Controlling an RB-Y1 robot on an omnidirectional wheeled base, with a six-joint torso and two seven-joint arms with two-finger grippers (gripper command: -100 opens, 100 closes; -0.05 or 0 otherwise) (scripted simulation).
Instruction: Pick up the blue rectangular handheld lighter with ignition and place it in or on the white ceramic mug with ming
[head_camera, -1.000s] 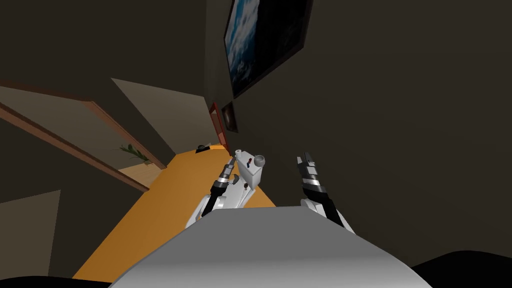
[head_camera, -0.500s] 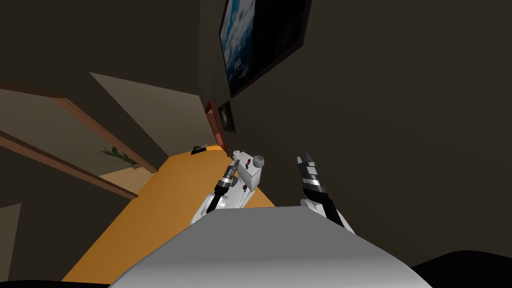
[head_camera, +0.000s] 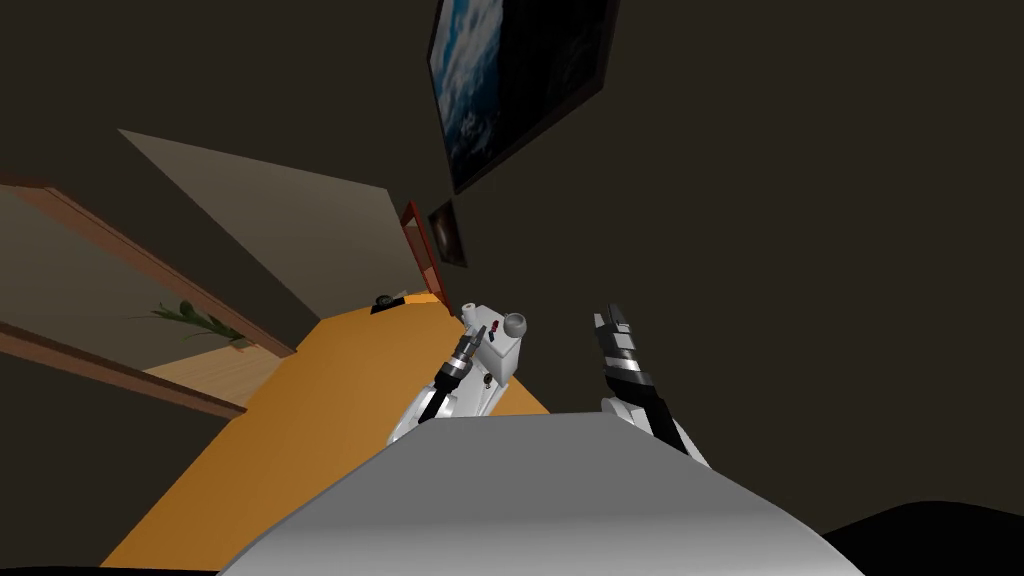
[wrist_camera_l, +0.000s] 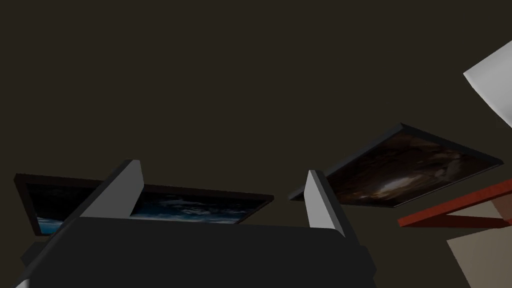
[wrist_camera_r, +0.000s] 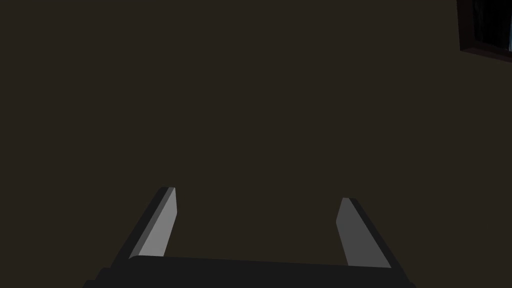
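Observation:
In the head view a small white cabinet (head_camera: 497, 358) stands on the orange floor against the dark wall. A grey round mug-like thing (head_camera: 515, 323) sits on its top at the right. Beside it lies a tiny blue and red thing (head_camera: 493, 326), which may be the lighter. My left gripper (head_camera: 479, 333) is raised at the cabinet's left edge, near the tiny thing; in the left wrist view its fingers (wrist_camera_l: 125, 187) stand open on nothing. My right gripper (head_camera: 611, 318) is held up to the right of the cabinet, with its fingers (wrist_camera_r: 160, 225) open and nothing between them.
The orange floor (head_camera: 300, 420) runs away to the left. A red door frame (head_camera: 420, 255) and a small dark thing on the floor (head_camera: 385, 300) are behind the cabinet. A plant (head_camera: 195, 318) shows through an opening at the left. Two dark pictures hang on the wall above.
The whole head view has swung: door frame, plant and floor edge slid left and down, so I have turned. My left forearm has edged a little right, closer to the cabinet top.

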